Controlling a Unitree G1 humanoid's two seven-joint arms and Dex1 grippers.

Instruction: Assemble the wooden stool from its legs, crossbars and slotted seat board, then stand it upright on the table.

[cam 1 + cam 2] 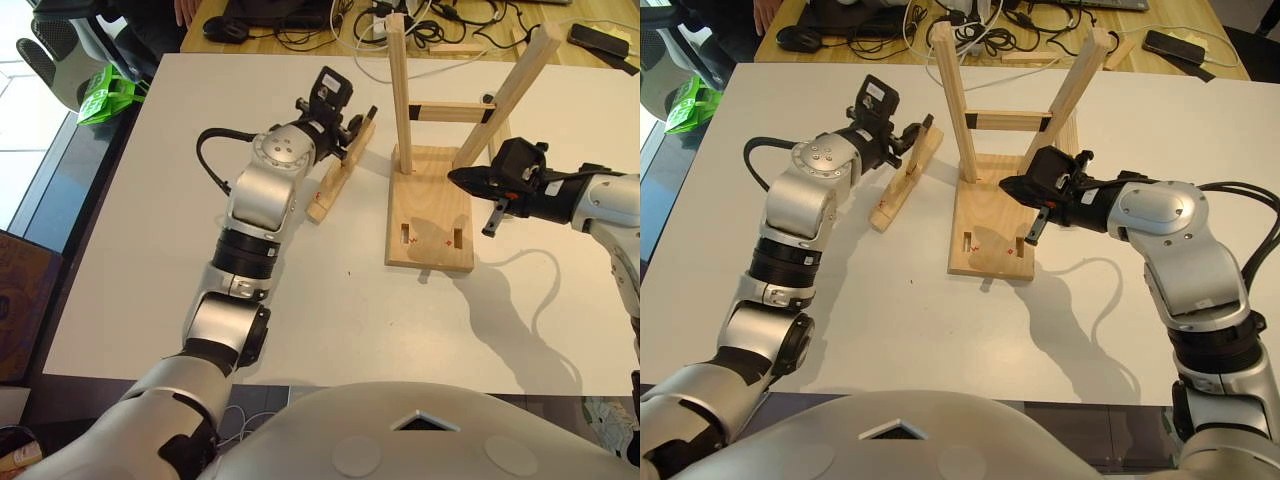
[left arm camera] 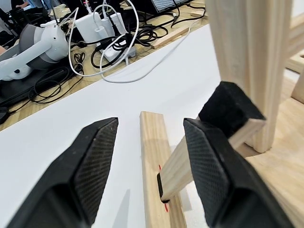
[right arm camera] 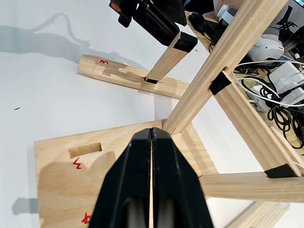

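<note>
"Since the seat board [image 1: 430, 205] lies flat on the table [image 1: 300, 300] with two legs [image 1: 400, 90] upright at its twelve o'clock end, where is the next piece?"

"At the board's nine o'clock. A loose leg [image 1: 330, 190] lies on the table, and a short crossbar [image 3: 166, 59] is plugged into it, slanting up. The left gripper [image 2: 151, 124] is beside them, fingers half open, gripping nothing."

"And the other arm?"

"The right gripper [image 3: 151, 135] hangs over the board's three o'clock side, fingers pressed together, empty."

"How will that leg handle?"

"Light, stiff, smooth wood, I'd guess, so it may slide in a loose pinch. I'd grip it across its narrow faces beside the joint, so the plugged bar doesn't lever out. Two slots [image 1: 405, 233] at six o'clock are empty."
</note>
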